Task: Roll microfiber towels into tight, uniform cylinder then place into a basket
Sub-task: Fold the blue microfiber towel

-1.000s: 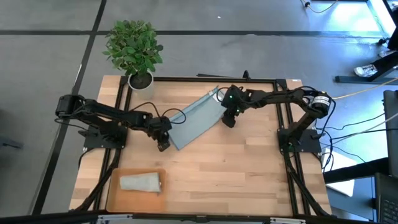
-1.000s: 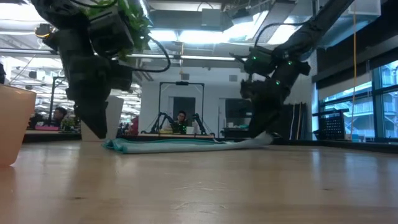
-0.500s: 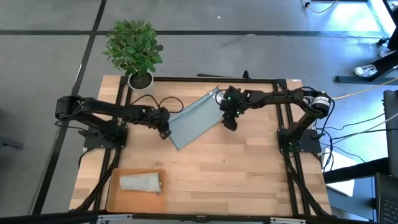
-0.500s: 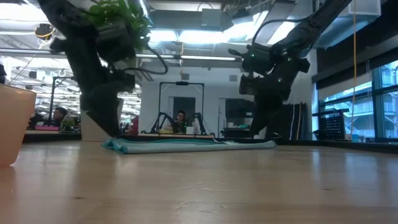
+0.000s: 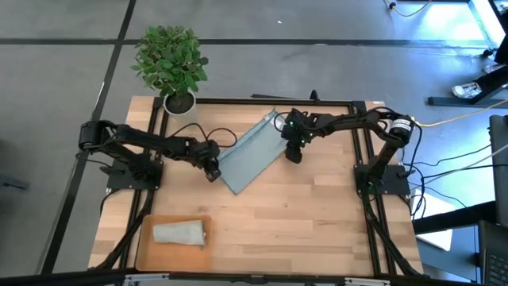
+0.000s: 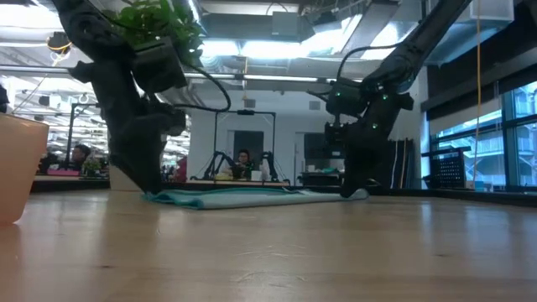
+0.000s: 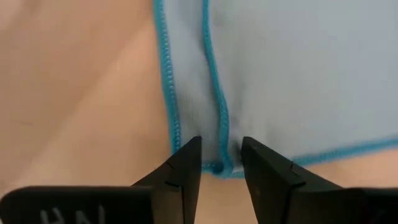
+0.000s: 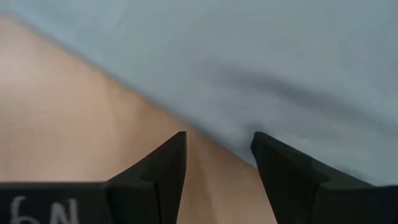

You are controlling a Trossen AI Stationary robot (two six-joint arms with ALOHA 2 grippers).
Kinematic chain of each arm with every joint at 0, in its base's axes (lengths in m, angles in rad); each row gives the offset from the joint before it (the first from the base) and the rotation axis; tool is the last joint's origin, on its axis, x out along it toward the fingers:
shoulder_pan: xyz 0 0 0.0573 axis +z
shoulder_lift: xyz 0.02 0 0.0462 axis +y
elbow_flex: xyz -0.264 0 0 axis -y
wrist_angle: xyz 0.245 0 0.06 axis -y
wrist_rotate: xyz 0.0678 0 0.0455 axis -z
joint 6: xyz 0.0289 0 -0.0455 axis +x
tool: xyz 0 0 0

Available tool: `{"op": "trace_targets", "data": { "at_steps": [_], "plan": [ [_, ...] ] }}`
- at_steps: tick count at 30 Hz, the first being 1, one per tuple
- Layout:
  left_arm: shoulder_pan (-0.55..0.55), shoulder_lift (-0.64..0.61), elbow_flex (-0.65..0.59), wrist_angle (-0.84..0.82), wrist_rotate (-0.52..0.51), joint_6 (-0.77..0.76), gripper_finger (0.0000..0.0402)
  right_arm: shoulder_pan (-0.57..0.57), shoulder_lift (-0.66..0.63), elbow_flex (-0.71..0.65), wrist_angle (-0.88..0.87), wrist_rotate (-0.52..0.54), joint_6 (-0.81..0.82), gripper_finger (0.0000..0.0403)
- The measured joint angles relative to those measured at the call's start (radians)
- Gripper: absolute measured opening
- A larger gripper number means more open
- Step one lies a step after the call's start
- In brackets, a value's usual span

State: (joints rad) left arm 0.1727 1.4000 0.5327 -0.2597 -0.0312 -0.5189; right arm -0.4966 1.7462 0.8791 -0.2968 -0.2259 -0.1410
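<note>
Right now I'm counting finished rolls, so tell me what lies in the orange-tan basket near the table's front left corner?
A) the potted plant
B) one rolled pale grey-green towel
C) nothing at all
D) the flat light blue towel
B: the high view shows one pale grey-green towel roll lying in the basket, while the light blue towel lies flat mid-table between the left gripper and right gripper.

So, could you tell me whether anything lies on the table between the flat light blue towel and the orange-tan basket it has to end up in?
Nothing visible does. Bare wooden table separates the flat light blue towel from the orange-tan basket at the near left corner. The basket already holds one pale rolled towel, with room beside it.
</note>
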Motion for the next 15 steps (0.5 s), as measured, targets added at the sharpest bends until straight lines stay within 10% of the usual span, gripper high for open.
{"op": "trace_targets", "data": {
  "at_steps": [15],
  "plan": [
    [-0.192, -0.025, 0.015, 0.138, 0.027, -0.105, 0.0111, -0.072, -0.007, 0.038, 0.029, 0.013, 0.001, 0.0190]
  ]
}}
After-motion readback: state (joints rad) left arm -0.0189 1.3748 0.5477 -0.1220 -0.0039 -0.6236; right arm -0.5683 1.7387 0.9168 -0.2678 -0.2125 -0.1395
